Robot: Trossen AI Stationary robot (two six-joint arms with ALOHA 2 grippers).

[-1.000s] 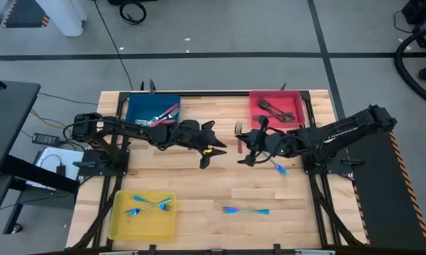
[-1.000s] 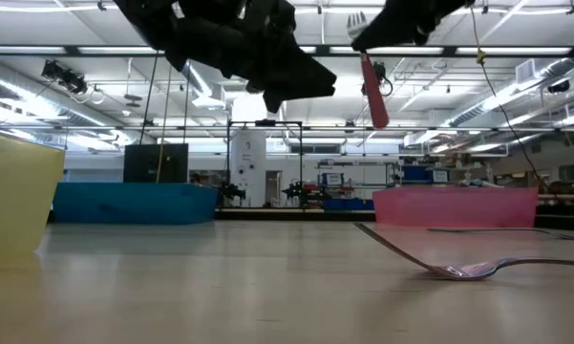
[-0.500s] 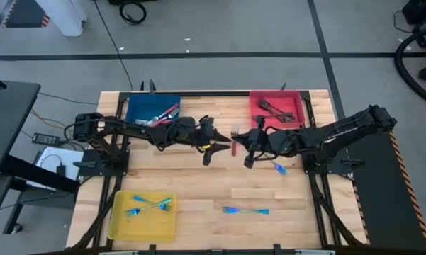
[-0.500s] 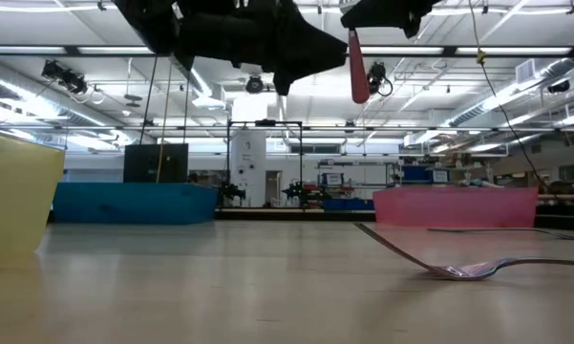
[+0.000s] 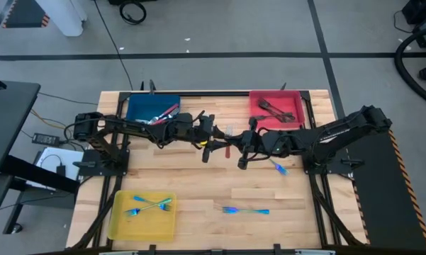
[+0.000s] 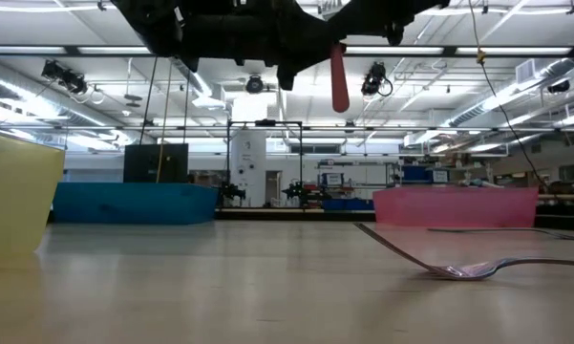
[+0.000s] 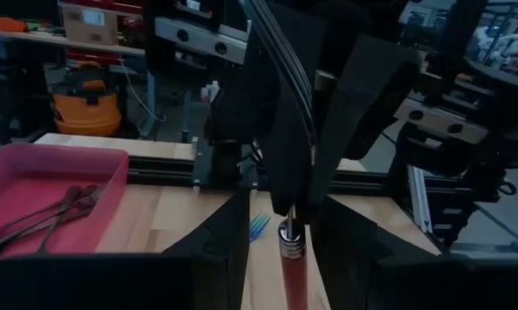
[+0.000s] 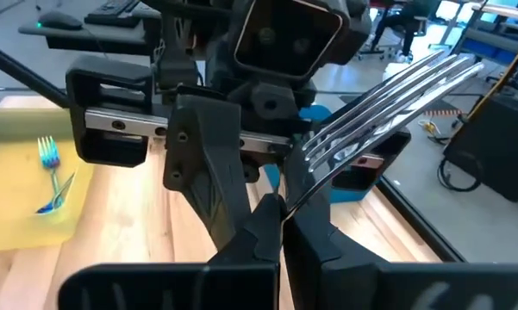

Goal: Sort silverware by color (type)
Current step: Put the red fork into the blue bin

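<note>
A red-handled fork [image 5: 228,146] hangs in the air above the middle of the table, between my two grippers. My right gripper [image 5: 239,147] is shut on it. In the low view its red handle [image 6: 339,76] points straight down. My left gripper [image 5: 214,140] faces the right one and is open. In the left wrist view its fingers [image 7: 231,250] stand on either side of the red handle [image 7: 291,275] without touching it. Blue-cyan forks [image 5: 279,168] lie on the table [image 5: 245,210] and by the right arm. My right gripper pinches the fork between its two fingers at the metal neck [image 8: 286,200], just above the red handle. The tines [image 8: 396,82] stick out past the fingers. The fork is lifted clear of the table, and its handle hangs down below the fingers.
A blue tray [image 5: 136,108] at the far left holds red-handled and grey utensils. The red tray [image 5: 292,117] at the far right holds dark grey forks. The yellow tray [image 5: 120,225] at the near left holds blue forks. A fork [image 6: 458,269] lies near the low camera.
My right gripper has carried the fork toward the table's left, up to my left gripper, and the handle has swung from tilted to hanging straight down. My left gripper has moved right toward the fork, so its fingers now flank the handle.
</note>
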